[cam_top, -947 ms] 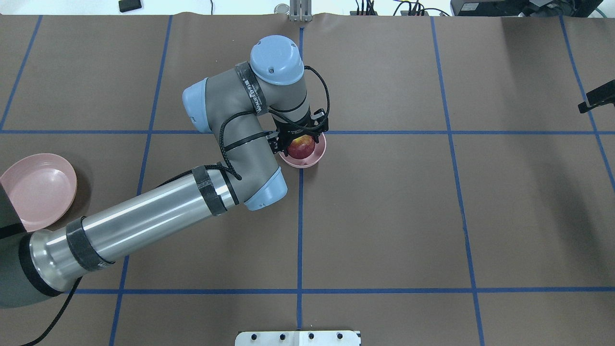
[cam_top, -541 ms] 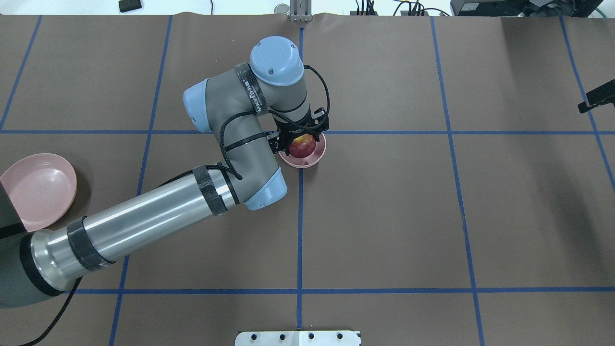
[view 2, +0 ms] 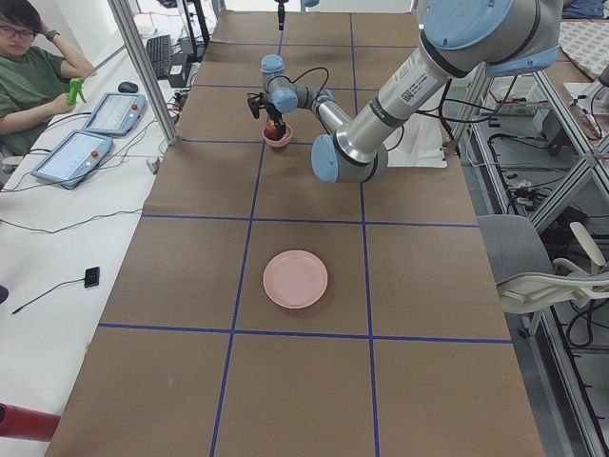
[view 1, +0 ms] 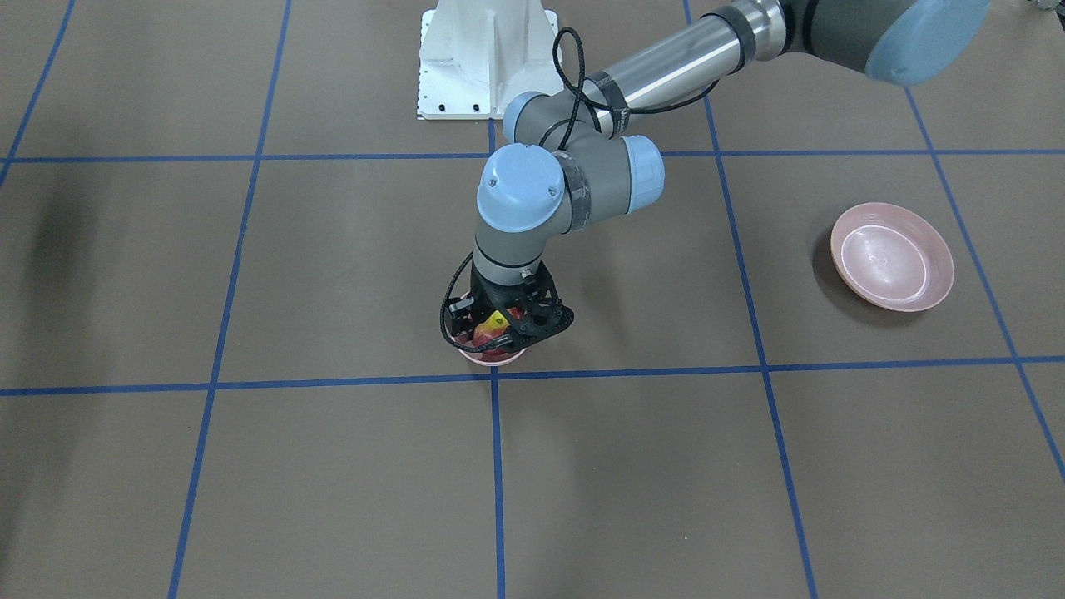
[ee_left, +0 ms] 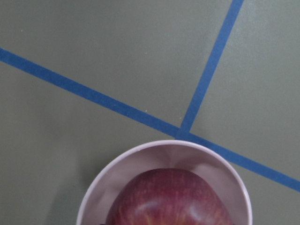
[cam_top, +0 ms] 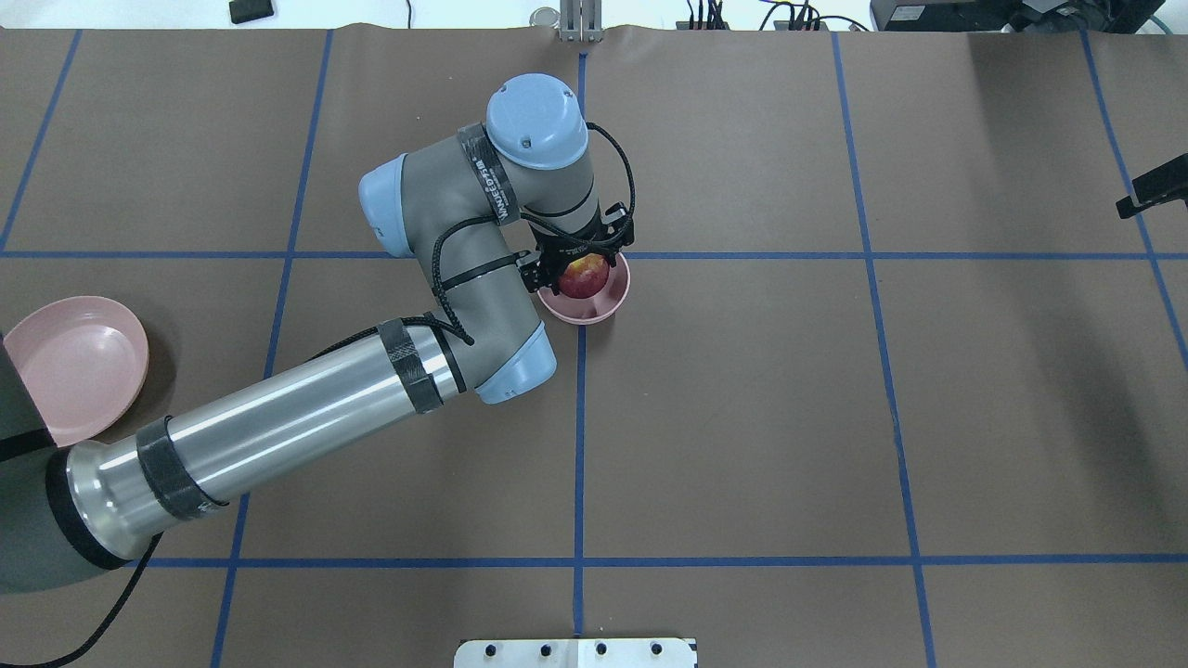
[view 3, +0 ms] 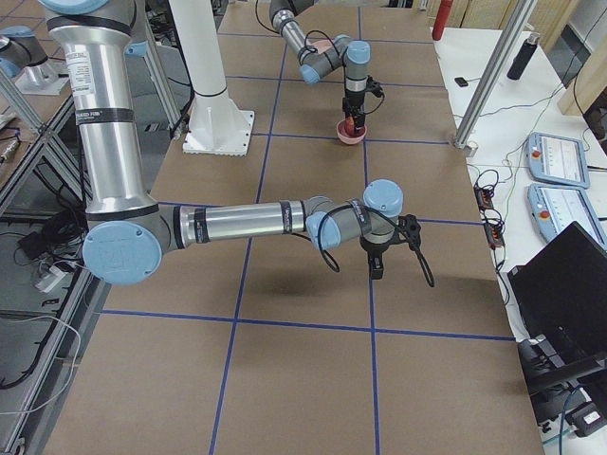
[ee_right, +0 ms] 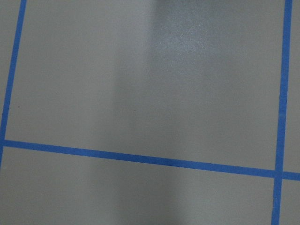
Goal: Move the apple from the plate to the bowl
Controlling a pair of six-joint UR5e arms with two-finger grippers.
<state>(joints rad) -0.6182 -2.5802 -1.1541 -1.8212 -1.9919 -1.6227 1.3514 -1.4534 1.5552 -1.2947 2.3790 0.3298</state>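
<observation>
The dark red apple (cam_top: 583,276) sits low inside the small pink bowl (cam_top: 599,307) near the table's centre. My left gripper (cam_top: 579,263) reaches down over the bowl with its fingers on either side of the apple and is shut on it. In the left wrist view the apple (ee_left: 171,199) fills the bowl (ee_left: 117,171) just below the camera. The pale pink plate (cam_top: 79,357) lies empty on the table's left half, far from the bowl. My right gripper (cam_top: 1151,193) hangs over the right end of the table; I cannot tell whether it is open or shut.
The brown table is marked by a grid of blue tape (cam_top: 579,445). The robot's white base plate (view 1: 482,58) stands at the robot's side of the table. An operator (view 2: 29,67) sits by tablets beyond the table's far edge.
My left gripper has sunk a little with the apple, deeper into the bowl, and shifted slightly toward the far side. The plate and the right arm have not moved.
</observation>
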